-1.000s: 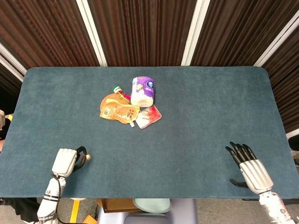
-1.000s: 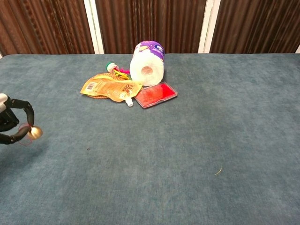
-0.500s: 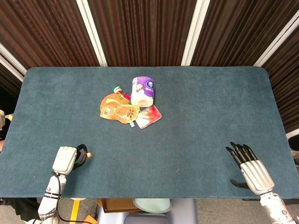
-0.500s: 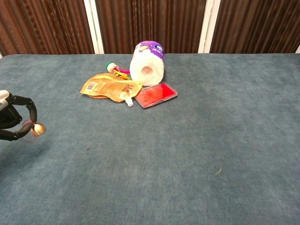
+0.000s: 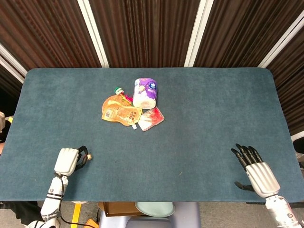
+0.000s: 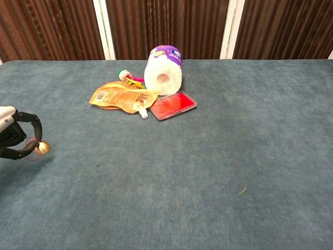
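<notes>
The left hand [image 6: 15, 139] sits low at the near-left edge of the blue table [image 5: 204, 114], its curled fingers [image 6: 32, 125] pinching a little brass-coloured bell [image 6: 44, 148], which sticks out right at the fingertips on the side facing the table's middle, just above the cloth or maybe touching it, can't tell which. The right hand [image 5: 254, 170] is over at the near-right corner holding nothing, fingers straight and a bit spread, resting on or just over the table. Well away from both, toward the far middle, there's a small heap: a toilet paper roll [image 5: 145, 93], an orange pouch [image 5: 118, 110] and a red flat case [image 5: 152, 118] all huddled together.
</notes>
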Motion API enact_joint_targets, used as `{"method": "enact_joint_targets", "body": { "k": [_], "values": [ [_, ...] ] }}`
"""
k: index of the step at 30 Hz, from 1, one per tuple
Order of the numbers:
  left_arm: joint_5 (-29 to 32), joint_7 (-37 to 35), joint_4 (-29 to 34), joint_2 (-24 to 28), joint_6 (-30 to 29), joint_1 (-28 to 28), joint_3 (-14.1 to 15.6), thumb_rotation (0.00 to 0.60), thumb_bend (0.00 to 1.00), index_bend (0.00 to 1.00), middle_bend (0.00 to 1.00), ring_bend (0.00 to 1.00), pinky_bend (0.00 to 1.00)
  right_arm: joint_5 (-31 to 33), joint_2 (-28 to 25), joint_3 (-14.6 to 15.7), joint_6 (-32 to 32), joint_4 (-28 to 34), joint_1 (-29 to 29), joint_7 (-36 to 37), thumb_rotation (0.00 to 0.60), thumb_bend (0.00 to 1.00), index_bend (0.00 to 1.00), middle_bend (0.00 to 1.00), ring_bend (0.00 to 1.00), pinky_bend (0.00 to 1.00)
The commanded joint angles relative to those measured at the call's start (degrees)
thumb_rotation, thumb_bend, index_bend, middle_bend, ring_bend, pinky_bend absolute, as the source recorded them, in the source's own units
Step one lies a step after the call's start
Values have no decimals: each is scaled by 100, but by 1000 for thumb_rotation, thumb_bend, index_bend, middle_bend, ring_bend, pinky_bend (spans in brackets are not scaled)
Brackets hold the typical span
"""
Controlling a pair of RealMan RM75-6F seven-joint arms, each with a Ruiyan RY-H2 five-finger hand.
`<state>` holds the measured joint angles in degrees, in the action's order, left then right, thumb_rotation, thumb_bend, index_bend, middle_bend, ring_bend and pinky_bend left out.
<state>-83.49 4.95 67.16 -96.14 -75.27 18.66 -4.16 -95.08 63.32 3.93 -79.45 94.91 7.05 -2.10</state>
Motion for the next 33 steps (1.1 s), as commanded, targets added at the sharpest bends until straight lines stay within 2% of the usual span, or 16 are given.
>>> {"method": "enact_joint_targets", "body": {
  "k": [1, 5, 11, 16, 21, 24, 27, 29, 31, 32, 33],
  "values": [
    [2, 16, -33, -17, 13, 4, 8, 600, 504, 624, 1000, 1000, 1000, 2, 2, 0, 9, -1, 4, -2, 600, 177, 0, 0, 0, 0],
    [42, 48, -164, -102, 75, 8, 27, 600, 471, 534, 1000, 1000, 1000, 13, 10, -12, 20, -3, 14, 5, 600, 177, 0, 0, 0, 0],
    [17, 74, -264, -171, 149, 13, 110, 600, 465, 495, 1000, 1000, 1000, 18, 23, -21, 5, 0, 10, 9, 600, 177, 0, 0, 0, 0],
    [-33, 54, -222, -149, 75, 1, 119, 600, 455, 342, 1000, 1000, 1000, 19, 24, -23, 1, -1, 9, 16, 600, 177, 0, 0, 0, 0],
    [-171, 37, 161, 140, -155, -85, 171, 600, 449, 245, 998, 995, 1000, 7, 13, -18, -11, -6, 5, 37, 600, 177, 0, 0, 0, 0],
    [-287, 21, 629, 524, -468, -223, 198, 600, 447, 220, 954, 957, 1000, -7, 2, -13, -27, -7, -1, 54, 600, 177, 0, 0, 0, 0],
    [-409, -18, 1245, 1058, -856, -472, 299, 600, 445, 208, 817, 855, 959, -11, -6, -8, -32, -6, -6, 61, 600, 177, 0, 0, 0, 0],
    [-530, -65, 1671, 1451, -1171, -689, 415, 600, 443, 200, 687, 733, 864, -22, -7, -4, -43, 1, -11, 53, 600, 178, 0, 0, 0, 0],
    [-621, -155, 2000, 1811, -1364, -884, 577, 600, 441, 184, 507, 523, 704, -31, -8, 1, -52, 8, -17, 37, 600, 178, 0, 0, 0, 0],
    [-644, -198, 2212, 2076, -1417, -1006, 711, 600, 439, 165, 372, 359, 569, -35, -5, 5, -51, 13, -20, 16, 600, 178, 0, 0, 0, 0],
    [-643, -200, 2367, 2264, -1435, -1089, 806, 600, 437, 145, 281, 251, 475, -34, -2, 8, -46, 18, -22, -6, 600, 178, 0, 0, 0, 0]
  ]
}}
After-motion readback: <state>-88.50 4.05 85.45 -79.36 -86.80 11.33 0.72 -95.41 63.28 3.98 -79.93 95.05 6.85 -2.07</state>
